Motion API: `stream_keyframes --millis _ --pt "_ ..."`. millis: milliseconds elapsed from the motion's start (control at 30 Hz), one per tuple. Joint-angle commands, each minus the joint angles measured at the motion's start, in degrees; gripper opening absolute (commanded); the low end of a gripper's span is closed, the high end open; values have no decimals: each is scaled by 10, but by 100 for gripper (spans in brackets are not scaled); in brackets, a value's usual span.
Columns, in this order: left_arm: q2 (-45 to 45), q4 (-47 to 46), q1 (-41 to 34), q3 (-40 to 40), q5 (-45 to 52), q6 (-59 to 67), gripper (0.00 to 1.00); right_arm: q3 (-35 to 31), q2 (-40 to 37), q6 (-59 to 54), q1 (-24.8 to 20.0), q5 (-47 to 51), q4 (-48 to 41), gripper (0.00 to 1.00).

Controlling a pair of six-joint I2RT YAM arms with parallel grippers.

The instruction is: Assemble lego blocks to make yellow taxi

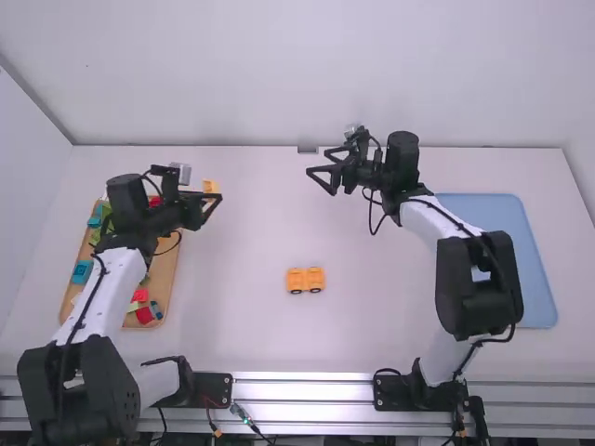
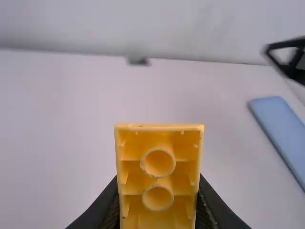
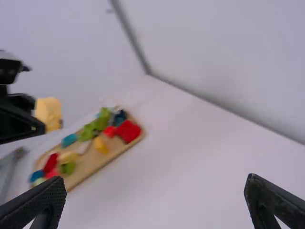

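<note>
The yellow block (image 2: 159,179) should be light, stiff plastic, hard to harm but rather smooth, so a light squeeze on its two flat sides ought to hold it while leaving the hollow end and the stud face free for pressing. It sits between the fingers of the left gripper (image 1: 214,198), which are closed on it from opposite sides, the open underside with its two round tubes turned back toward the wrist. From that gripper, the wheeled yellow pieces (image 1: 305,279) rest on the table to its right and nearer the arm bases; whether they are joined I cannot tell. They would be best steadied low on the sides, since wheels may roll. The left arm reaches out over the tray (image 1: 164,268) of loose blocks (image 1: 144,314), its gripper pointing rightward. The right gripper (image 3: 155,178) is empty, fingers spread wide, held beyond the wheeled pieces and facing left, with its arm bent beside the blue mat (image 1: 502,214).
</note>
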Motion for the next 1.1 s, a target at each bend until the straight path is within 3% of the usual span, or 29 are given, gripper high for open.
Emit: stream_keyframes --millis 0,133,367,467,700,867,1067 --pt "-2 25 -49 -17 25 -17 10 44 33 50 13 -185 28 99" --pt "29 87 -106 -19 59 -17 8 81 71 82 29 -287 65 100" --pt "93 184 -126 -19 67 -45 6 92 83 82 48 -287 65 99" --pt "139 280 -129 -19 153 -62 7 94 83 82 47 -287 68 99" --pt "216 478 -130 -19 232 -181 6 93 83 41 61 -286 80 100" --pt "242 533 -129 -19 259 -211 6 93 83 39 63 -260 80 95" --pt "243 535 -135 -19 259 -206 6 93 83 63 72 -223 80 87"
